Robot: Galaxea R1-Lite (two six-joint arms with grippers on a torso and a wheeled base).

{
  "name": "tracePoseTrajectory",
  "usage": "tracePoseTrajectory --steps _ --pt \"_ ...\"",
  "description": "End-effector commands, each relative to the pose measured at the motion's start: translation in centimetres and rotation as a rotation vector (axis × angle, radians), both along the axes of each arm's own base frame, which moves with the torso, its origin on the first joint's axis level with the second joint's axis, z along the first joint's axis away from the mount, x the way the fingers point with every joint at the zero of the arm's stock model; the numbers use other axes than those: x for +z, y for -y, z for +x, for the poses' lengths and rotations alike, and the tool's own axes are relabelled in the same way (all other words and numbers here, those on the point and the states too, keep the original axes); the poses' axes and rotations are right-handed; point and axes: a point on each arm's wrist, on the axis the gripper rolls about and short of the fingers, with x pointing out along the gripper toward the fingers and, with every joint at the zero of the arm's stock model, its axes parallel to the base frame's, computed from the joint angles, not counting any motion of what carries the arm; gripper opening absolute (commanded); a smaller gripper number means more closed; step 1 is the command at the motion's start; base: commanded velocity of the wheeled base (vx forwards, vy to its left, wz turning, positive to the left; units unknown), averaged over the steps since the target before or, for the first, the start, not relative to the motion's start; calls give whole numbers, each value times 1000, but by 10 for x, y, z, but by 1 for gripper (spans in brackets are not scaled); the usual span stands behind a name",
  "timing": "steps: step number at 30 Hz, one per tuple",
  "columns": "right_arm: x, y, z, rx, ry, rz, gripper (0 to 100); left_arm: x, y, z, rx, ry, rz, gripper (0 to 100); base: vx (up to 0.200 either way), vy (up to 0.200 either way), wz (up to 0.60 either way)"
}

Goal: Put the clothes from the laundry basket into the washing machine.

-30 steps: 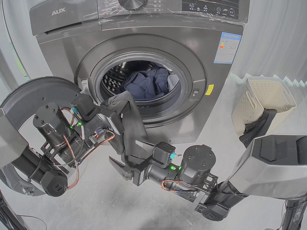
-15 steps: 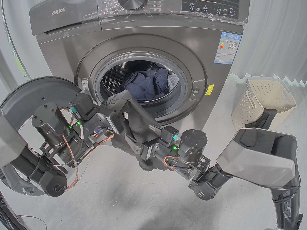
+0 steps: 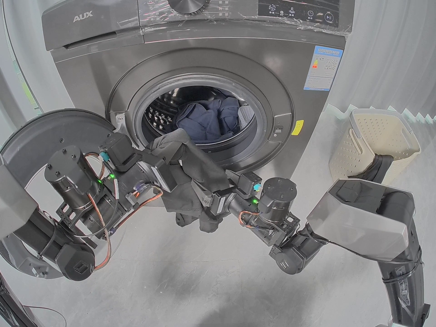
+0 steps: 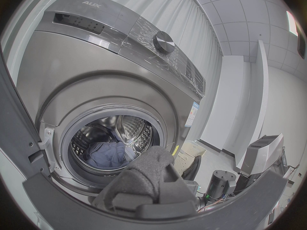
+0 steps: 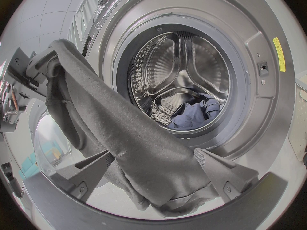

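L gripper (image 3: 170, 155) clamps grey garment (image 3: 204, 171) — washer (image 3: 272, 69) labelled.

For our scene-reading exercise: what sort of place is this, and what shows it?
Probably a laundry corner staged in a lab or office: a front-loading washing machine with its door open, a laundry basket on the floor, and plain curtains under office-style ceiling tiles.
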Motion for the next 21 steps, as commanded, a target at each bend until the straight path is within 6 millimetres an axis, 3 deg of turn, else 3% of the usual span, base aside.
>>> tracePoseTrajectory --steps 1,21 --pt "-3 -2 3 -1 4 2 100 0 -1 0 3 0 -1 0 0 0 0" --pt "-9 -8 2 7 5 -9 100 0 0 1 1 1 0 0 0 0 0"
